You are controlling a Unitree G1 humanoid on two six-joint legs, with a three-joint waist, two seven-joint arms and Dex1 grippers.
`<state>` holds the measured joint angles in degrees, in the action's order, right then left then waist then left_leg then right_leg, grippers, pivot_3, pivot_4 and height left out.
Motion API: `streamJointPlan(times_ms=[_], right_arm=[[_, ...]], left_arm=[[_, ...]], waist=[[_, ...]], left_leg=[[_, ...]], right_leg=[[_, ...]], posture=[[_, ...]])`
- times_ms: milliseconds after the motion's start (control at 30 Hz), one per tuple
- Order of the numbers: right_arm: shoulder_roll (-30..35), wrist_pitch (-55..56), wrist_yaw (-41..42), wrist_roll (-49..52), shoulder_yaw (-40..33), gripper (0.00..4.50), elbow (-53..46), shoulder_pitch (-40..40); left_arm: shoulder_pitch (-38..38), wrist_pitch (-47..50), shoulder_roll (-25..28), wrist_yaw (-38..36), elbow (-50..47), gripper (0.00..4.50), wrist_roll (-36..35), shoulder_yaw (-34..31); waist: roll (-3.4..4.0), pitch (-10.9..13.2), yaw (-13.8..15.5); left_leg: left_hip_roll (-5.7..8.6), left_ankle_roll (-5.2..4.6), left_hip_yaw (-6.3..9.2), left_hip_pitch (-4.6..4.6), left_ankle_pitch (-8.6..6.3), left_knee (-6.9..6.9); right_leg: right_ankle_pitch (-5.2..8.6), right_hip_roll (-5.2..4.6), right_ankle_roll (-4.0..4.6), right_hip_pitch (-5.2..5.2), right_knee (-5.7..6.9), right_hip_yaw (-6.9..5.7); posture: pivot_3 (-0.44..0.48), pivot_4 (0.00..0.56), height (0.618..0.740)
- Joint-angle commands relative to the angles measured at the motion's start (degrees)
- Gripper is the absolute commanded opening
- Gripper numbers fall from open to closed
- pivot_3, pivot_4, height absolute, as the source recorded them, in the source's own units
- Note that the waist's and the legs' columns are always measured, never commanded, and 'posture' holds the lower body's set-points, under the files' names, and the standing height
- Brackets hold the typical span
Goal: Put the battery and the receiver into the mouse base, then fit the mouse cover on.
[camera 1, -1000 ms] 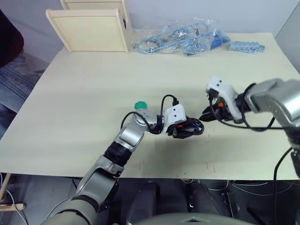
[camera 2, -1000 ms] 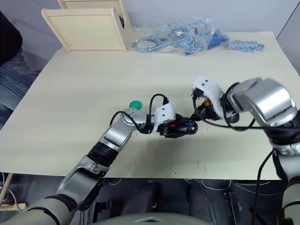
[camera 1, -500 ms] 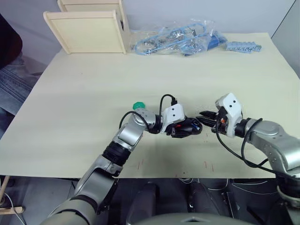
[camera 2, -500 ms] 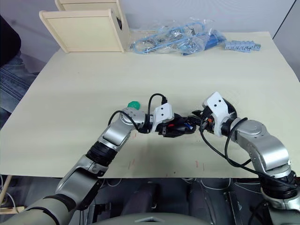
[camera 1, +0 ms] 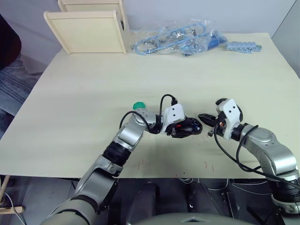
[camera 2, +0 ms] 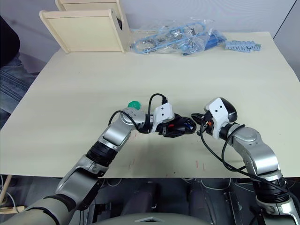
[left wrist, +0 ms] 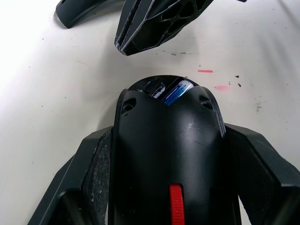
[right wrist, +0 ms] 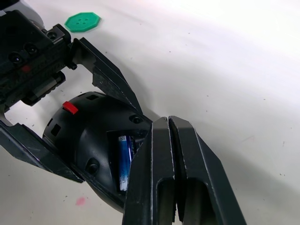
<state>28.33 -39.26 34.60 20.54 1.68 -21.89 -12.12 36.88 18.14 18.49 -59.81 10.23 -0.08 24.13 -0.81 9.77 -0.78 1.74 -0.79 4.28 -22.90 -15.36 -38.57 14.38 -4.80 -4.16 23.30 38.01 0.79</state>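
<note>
Right wrist view: right gripper [right wrist: 169,123] has its fingers pressed together, nothing between them — tips just beside the mouse base [right wrist: 89,126].
Left gripper [camera 1: 186,127]: clamped on the mouse base, one finger along each flank.
Battery [right wrist: 123,161]: lying in the base's hollow, just in front of the right fingertips.
Mouse cover [left wrist: 84,10]: on the table past the right gripper, seen from the left wrist — apart from the base.
Green disc [camera 1: 139,106]: behind the left wrist.
Receiver: cannot tell.
</note>
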Motion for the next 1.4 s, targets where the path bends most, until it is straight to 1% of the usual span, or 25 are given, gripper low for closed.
streamJointPlan(times_ms=[33,567,1033,1133,1333,1400], right_arm=[[-0.21,1.35,0.31,0.45,0.20,0.03,-1.35,0.17],[-0.35,1.79,0.33,0.21,1.54,0.03,-1.01,1.26],[0.31,2.02,-0.12,-3.63,5.30,0.03,2.39,1.79],[1.45,0.83,0.23,-4.94,6.97,0.03,3.43,2.54],[0.03,0.12,-1.03,-3.89,5.77,0.03,4.63,2.60],[-0.81,0.71,-1.19,-2.57,3.92,0.03,4.17,2.66]], left_arm=[[-0.47,0.30,0.24,0.22,-0.48,2.99,0.68,0.74],[-0.71,1.05,0.46,0.06,-1.10,2.99,0.66,1.01],[-0.54,1.33,0.52,0.03,-1.21,2.99,0.66,0.97],[-0.42,1.41,0.58,0.03,-1.11,2.99,0.69,0.92],[-0.62,1.42,0.74,0.08,-1.24,2.99,0.80,1.01],[-0.65,1.18,0.75,0.15,-1.01,2.99,0.87,1.01]], waist=[[0.00,0.00,0.00],[0.00,0.00,-0.02],[0.00,-0.01,-0.02],[0.01,-0.04,-0.03],[-0.03,-0.13,-0.02],[-0.03,-0.16,-0.03]], left_leg=[[0.00,0.00,0.00,0.00,0.00,0.00],[0.00,0.00,0.00,0.01,0.00,0.00],[0.00,0.00,0.00,0.10,0.00,0.00],[-0.01,0.00,0.02,0.15,0.00,0.00],[-0.01,0.00,0.03,0.18,-0.01,0.00],[-0.02,-0.01,0.03,0.19,-0.01,0.00]], right_leg=[[0.00,0.00,0.00,0.00,0.00,0.00],[0.00,0.00,0.00,0.00,0.01,0.01],[0.00,0.01,0.00,-0.10,-0.02,0.00],[0.00,0.02,0.00,-0.14,-0.02,-0.01],[0.01,0.03,0.00,-0.17,-0.04,-0.02],[0.01,0.03,0.00,-0.18,-0.03,-0.02]], posture=[[0.000,0.150,0.740],[0.000,0.150,0.740],[0.000,0.150,0.740],[0.000,0.150,0.740],[0.000,0.150,0.740],[0.000,0.150,0.740]])
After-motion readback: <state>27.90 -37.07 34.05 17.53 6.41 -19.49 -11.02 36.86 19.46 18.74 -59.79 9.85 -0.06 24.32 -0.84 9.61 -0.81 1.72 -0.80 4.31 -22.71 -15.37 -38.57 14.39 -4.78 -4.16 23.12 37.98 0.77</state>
